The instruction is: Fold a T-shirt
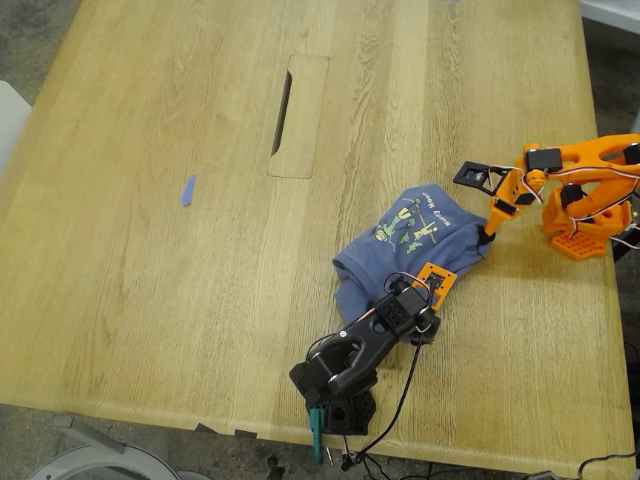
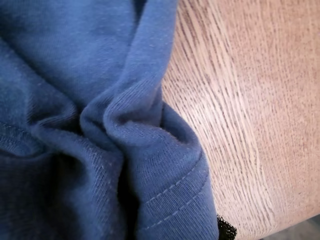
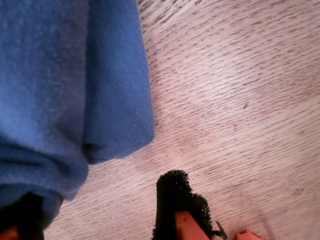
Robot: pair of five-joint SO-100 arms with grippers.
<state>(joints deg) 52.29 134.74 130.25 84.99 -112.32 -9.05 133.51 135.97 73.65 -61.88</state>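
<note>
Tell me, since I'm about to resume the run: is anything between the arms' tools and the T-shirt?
Nothing visible. Both tools are already at the T-shirt, which lies bunched on the table. The first wrist view is filled with gathered cloth, and the second shows one fingertip on bare wood beside a folded edge. The blue tape scrap lies far off.

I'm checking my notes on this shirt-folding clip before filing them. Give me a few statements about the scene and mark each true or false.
1. The T-shirt lies bunched up, not spread flat. True.
2. The shirt's cartoon print faces up in the exterior view. True.
3. The blue scrap of tape lies on the shirt. False: it lies on the bare wooden table, well apart from the shirt, toward the exterior view's left.
4. The shirt hangs over the table's edge. False: it rests wholly on the tabletop.
5. In the second wrist view, a black-padded finger sits over bare wood beside the fabric. True.
</note>
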